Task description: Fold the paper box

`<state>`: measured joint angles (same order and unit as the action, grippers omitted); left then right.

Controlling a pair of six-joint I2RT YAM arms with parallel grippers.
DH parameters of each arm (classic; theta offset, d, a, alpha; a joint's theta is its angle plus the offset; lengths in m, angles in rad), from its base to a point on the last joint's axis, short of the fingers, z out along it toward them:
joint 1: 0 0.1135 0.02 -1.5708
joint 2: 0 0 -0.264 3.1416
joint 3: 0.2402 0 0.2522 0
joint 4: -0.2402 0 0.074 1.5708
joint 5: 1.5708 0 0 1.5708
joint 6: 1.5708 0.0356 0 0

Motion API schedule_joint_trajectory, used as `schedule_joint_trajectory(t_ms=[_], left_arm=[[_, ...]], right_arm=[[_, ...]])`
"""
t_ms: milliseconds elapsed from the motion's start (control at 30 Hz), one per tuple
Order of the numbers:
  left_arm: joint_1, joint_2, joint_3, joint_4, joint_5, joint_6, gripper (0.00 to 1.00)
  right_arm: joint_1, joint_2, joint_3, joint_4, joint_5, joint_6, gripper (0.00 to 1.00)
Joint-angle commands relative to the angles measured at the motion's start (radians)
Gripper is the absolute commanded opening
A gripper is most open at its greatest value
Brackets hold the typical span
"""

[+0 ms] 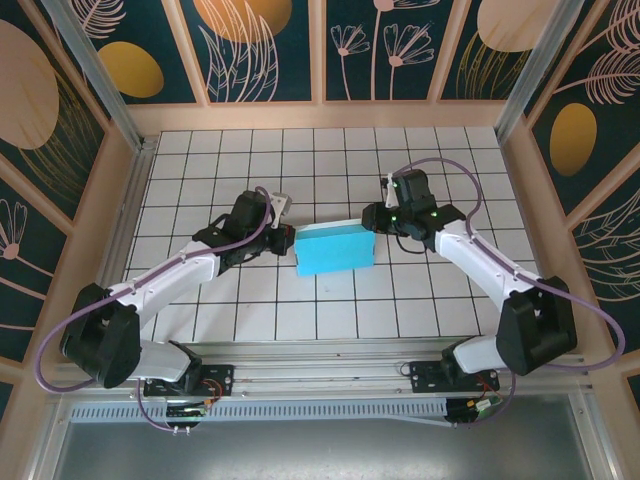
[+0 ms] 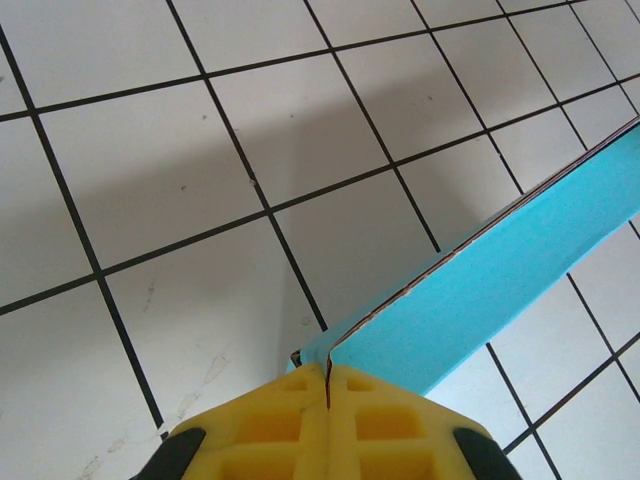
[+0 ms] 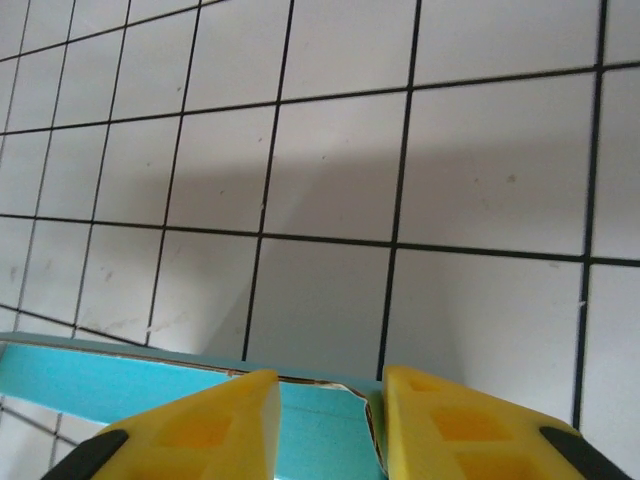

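Observation:
The paper box (image 1: 335, 248) is partly folded up and turquoise in the middle of the tiled table. At its left end my left gripper (image 1: 285, 238) is shut on it. In the left wrist view the yellow pads (image 2: 328, 375) meet on a thin cardboard edge at the corner of the paper box (image 2: 500, 260). My right gripper (image 1: 372, 222) is at the right end. In the right wrist view it stands open (image 3: 330, 385), its yellow fingers either side of the corner of the paper box (image 3: 100, 380), where a torn-looking cardboard edge shows.
The table (image 1: 420, 300) is white tiles with black grid lines, closed in by a low wooden wall (image 1: 330, 115) at the back and sides. A metal rail (image 1: 320, 375) runs along the near edge by the arm bases. Bare tiles surround the box.

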<state>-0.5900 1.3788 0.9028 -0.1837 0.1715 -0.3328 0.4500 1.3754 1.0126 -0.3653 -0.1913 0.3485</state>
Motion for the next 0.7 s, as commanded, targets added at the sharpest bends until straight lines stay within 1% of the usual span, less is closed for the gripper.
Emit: schedule_joint_trajectory(t_ms=[0, 167, 233, 300, 333, 367, 433, 533, 667], left_arm=[[-0.020, -0.025, 0.000, 0.041, 0.027, 0.025, 0.00], [-0.020, -0.031, 0.011, 0.034, 0.023, 0.031, 0.00], [-0.020, -0.031, 0.015, 0.029, 0.025, 0.035, 0.00], [-0.020, -0.028, 0.020, 0.026, 0.028, 0.035, 0.00], [-0.019, -0.026, 0.023, 0.026, 0.029, 0.036, 0.00], [-0.020, -0.024, 0.024, 0.027, 0.029, 0.035, 0.00], [-0.020, -0.023, 0.025, 0.026, 0.033, 0.037, 0.00], [-0.020, -0.019, 0.026, 0.030, 0.040, 0.037, 0.00], [-0.020, -0.014, 0.031, 0.026, 0.048, 0.037, 0.00]], right_arm=[[0.020, -0.067, -0.040, 0.023, 0.087, -0.096, 0.36], [0.019, -0.107, -0.069, 0.028, 0.138, -0.197, 0.43], [0.016, -0.115, -0.075, 0.017, 0.150, -0.222, 0.44], [0.004, -0.122, -0.078, -0.001, 0.132, -0.249, 0.46], [-0.005, -0.126, -0.080, -0.008, 0.124, -0.254, 0.48], [-0.019, -0.130, -0.083, -0.016, 0.097, -0.265, 0.50], [-0.062, -0.140, -0.092, -0.020, 0.019, -0.286, 0.51], [-0.137, -0.158, -0.112, 0.004, -0.098, -0.326, 0.50], [-0.197, -0.143, -0.109, 0.016, -0.199, -0.412, 0.48]])
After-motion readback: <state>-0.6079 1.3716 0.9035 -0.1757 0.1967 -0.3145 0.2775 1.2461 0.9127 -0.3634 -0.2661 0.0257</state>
